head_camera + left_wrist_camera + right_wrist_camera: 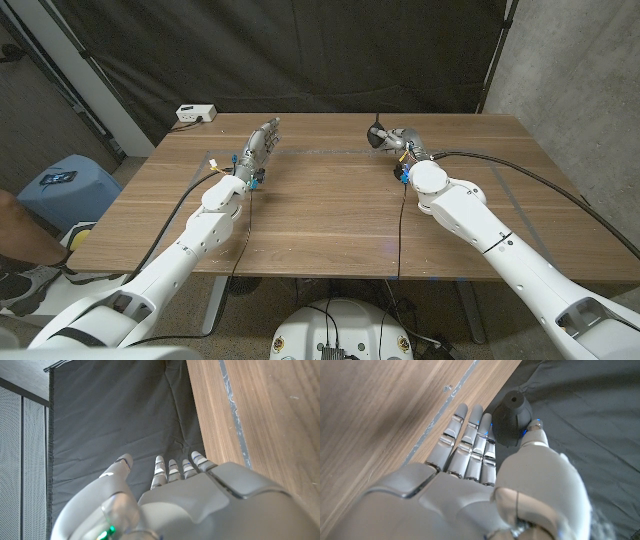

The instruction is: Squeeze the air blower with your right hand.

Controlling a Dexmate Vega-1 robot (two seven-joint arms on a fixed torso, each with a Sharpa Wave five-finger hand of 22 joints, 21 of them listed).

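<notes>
The black air blower (377,136) is in the air near the table's far edge, its nozzle pointing up. My right hand (398,143) holds it there. In the right wrist view the air blower's bulb (512,420) sits between my straight fingers (470,440) and my thumb (536,427), and both touch its sides. My left hand (262,141) is stretched out over the far left part of the table with its fingers (172,470) straight and slightly apart, holding nothing.
A white power strip (195,113) lies at the table's far left corner. A dark curtain (300,50) hangs behind the table (320,220). A blue case (62,185) sits at the left. Cables trail along both arms.
</notes>
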